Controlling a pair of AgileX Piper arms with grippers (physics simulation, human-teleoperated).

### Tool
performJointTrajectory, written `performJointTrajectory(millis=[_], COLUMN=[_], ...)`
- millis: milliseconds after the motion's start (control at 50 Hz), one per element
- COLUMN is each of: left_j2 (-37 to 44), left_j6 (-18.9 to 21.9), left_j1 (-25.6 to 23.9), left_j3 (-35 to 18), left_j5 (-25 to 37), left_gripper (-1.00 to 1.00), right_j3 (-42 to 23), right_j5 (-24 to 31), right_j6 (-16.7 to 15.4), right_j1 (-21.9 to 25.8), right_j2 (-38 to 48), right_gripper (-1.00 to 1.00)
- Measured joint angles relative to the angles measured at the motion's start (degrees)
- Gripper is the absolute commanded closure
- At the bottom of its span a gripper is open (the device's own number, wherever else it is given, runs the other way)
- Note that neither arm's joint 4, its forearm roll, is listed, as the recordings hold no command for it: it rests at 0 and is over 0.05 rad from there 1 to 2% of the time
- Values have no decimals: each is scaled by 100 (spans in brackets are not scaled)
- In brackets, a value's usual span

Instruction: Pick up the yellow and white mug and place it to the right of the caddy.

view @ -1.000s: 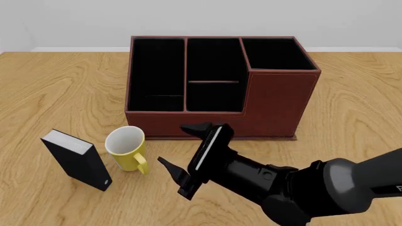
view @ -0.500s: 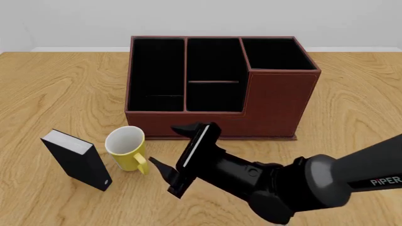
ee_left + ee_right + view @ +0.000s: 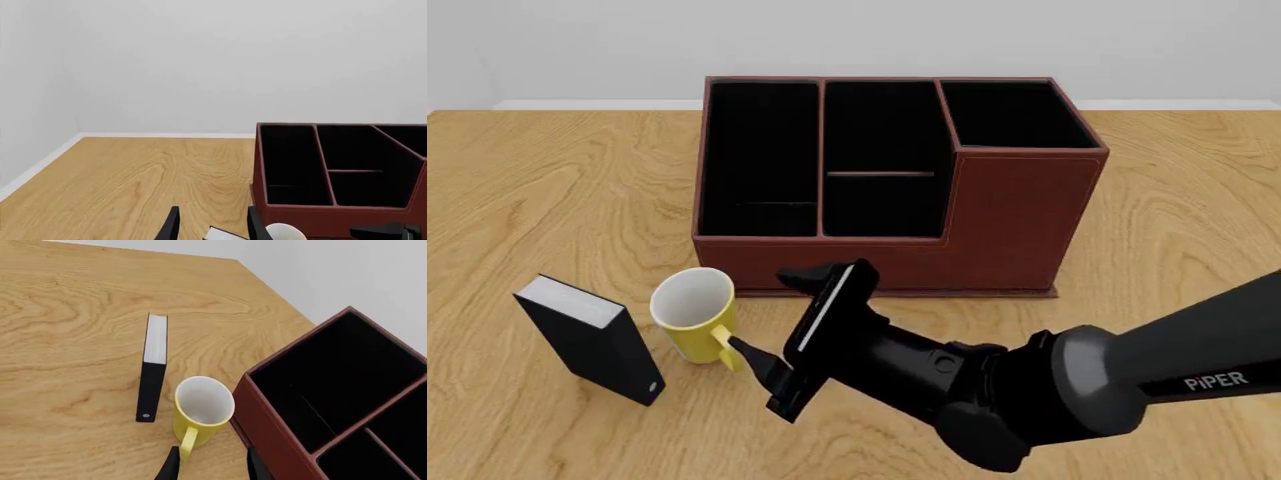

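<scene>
Closing in leftward, right hand [image 3: 771, 324] spread, lower finger now reaching yellow and white mug [image 3: 698, 314] handle, nearing grasp.

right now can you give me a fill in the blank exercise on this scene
1. The small yellow mug with the white inside stands between the black book-like box and the ____ gripper.
2. The big reddish-brown leather-look caddy has ____ black-lined compartments.
3. The mug's handle points toward the ____ edge of the wooden table.
4. That gripper's jaws are ____.

Missing words: right; four; near; open
</scene>
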Motion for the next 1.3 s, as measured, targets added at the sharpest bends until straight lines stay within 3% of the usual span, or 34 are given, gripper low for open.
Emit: performJointTrajectory(millis=[1300], left_j2=[0], left_j6=[-37], left_j1=[65], left_j3=[177], left_j5=[-72], left_gripper=[-100], right_j3=[-579], right_j5=[189], right_j6=[537], right_j1=[57], right_j2=[688], right_gripper=[-100])
